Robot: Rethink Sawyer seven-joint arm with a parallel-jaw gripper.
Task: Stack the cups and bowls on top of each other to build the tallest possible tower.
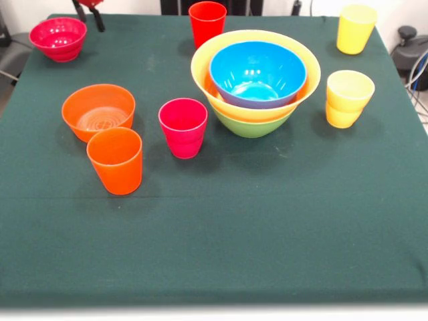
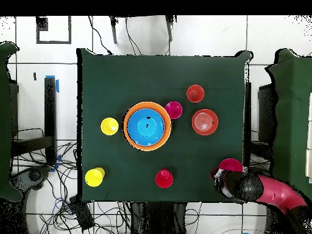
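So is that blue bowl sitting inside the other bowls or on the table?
Inside. The blue bowl nests upright in the yellow bowl, which sits in the green bowl.

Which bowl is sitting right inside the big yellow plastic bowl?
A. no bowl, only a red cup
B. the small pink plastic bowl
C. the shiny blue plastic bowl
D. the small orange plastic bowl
C: the shiny blue plastic bowl rests inside the big yellow plastic bowl, which itself sits in the green plastic bowl, while the small orange plastic bowl and the small pink plastic bowl stand apart on the table.
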